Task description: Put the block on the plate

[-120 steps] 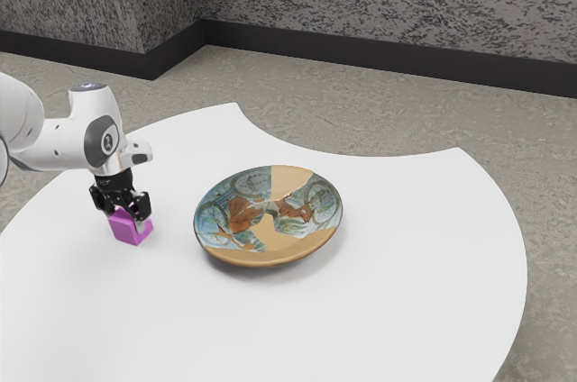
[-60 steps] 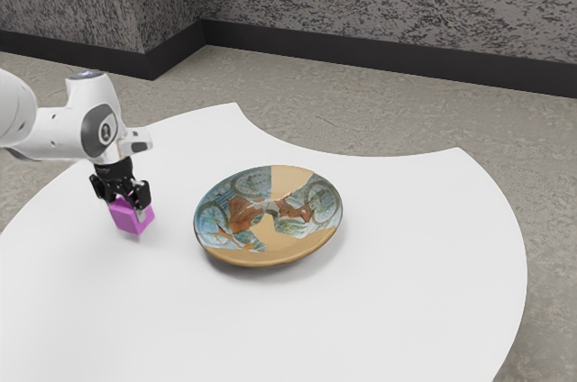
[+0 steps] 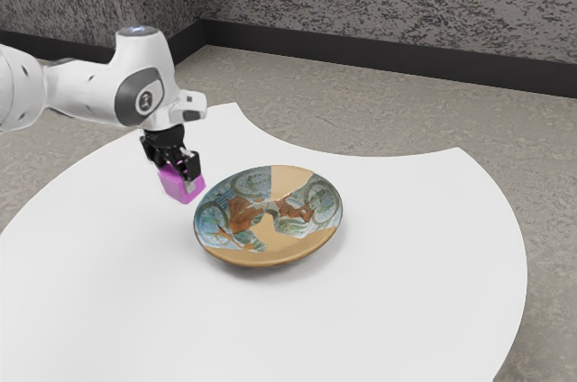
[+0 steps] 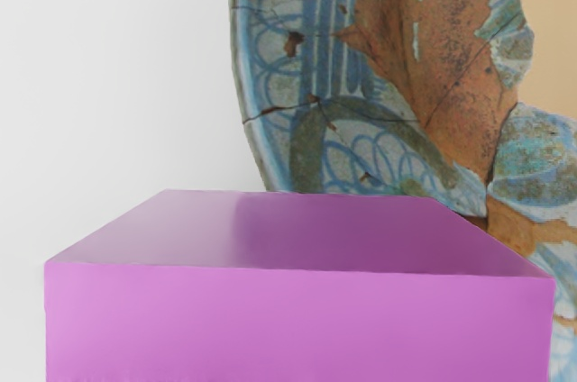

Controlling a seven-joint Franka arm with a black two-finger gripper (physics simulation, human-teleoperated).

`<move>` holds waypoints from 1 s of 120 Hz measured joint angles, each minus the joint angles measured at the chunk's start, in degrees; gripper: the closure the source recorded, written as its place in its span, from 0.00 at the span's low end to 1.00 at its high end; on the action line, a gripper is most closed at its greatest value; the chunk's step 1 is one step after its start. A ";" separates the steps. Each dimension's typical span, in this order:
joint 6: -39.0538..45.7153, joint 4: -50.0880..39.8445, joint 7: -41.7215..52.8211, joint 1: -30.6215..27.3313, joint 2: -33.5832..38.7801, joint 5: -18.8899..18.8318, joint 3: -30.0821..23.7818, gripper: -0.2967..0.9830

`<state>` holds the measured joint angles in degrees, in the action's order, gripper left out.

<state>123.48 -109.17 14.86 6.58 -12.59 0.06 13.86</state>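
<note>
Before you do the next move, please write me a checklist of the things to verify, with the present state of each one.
1. Block held by gripper: ok, shut on it.
2. Plate right way up on table: ok.
3. Plate free to receive block: ok, nothing lies on it.
4. Block over plate's middle: not ok, it is off toward the exterior view's left.
5. Block high enough to pass plate's rim: cannot tell.
</note>
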 joint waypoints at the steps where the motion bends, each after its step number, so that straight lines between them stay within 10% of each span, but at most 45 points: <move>1: -0.04 0.06 -0.11 0.29 -0.02 -0.07 -0.02 0.44; 120: -7.13 15.31 -8.24 2.60 -15.72 -2.82 -11.31 0.35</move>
<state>116.34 -93.86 6.62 9.19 -28.32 -2.76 2.55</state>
